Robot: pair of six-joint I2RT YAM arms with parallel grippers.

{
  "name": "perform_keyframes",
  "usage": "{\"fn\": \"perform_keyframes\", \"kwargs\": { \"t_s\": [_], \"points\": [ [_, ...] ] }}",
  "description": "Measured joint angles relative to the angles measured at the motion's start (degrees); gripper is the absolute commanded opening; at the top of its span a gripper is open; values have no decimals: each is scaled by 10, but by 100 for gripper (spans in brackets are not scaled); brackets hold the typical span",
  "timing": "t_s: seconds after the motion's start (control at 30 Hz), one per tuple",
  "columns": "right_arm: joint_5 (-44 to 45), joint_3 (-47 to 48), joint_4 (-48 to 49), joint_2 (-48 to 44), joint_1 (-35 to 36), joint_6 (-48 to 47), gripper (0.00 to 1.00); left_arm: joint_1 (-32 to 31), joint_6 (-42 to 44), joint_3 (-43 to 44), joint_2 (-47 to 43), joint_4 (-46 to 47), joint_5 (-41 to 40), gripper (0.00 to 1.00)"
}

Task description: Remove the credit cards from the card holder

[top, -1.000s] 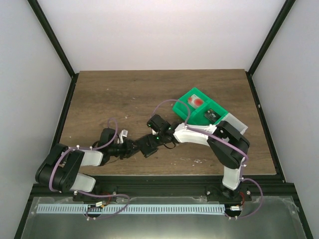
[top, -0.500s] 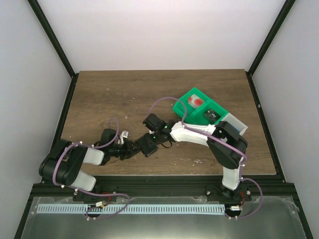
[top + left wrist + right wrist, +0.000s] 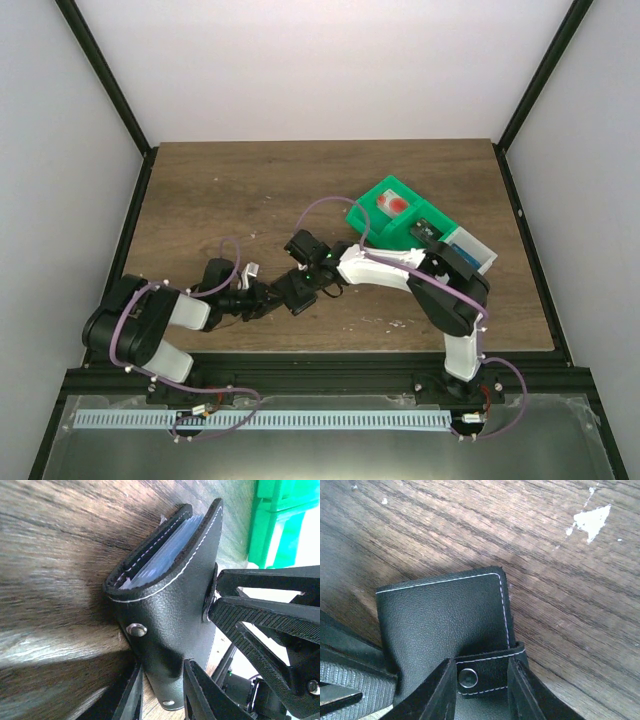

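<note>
The black card holder (image 3: pixel 170 580) stands on edge on the wooden table, slightly ajar, with pale blue-grey lining showing at its top. My left gripper (image 3: pixel 162 666) is shut on its lower edge, one finger on each face. From the other side, my right gripper (image 3: pixel 481 662) is shut on the holder's snap tab (image 3: pixel 485 672), and its fingers (image 3: pixel 260 617) show in the left wrist view. From above, both grippers meet at the holder (image 3: pixel 297 293). Two credit cards lie in the green tray: a white one with a red blotch (image 3: pixel 396 204) and a dark one (image 3: pixel 424 231).
The green tray (image 3: pixel 365 214) sits at the right of the table, just behind my right arm. A clear-white tray (image 3: pixel 474 252) adjoins it on the right. A white scuff (image 3: pixel 592 519) marks the wood near the holder.
Both grippers and the holder have barely moved. The right arm's elbow pulled back, uncovering more of the clear-white tray. The right jaws have narrowed onto the tab.
</note>
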Motion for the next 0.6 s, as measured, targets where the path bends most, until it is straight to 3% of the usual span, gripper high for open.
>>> {"fn": "perform_keyframes", "kwargs": {
  "t_s": [0.4,0.6],
  "points": [
    [10,-2,8,2,8,-16,35,1,0,0,10,13,9,26],
    [46,-2,7,3,23,-23,33,1,1,0,12,14,10,26]
  ]
}}
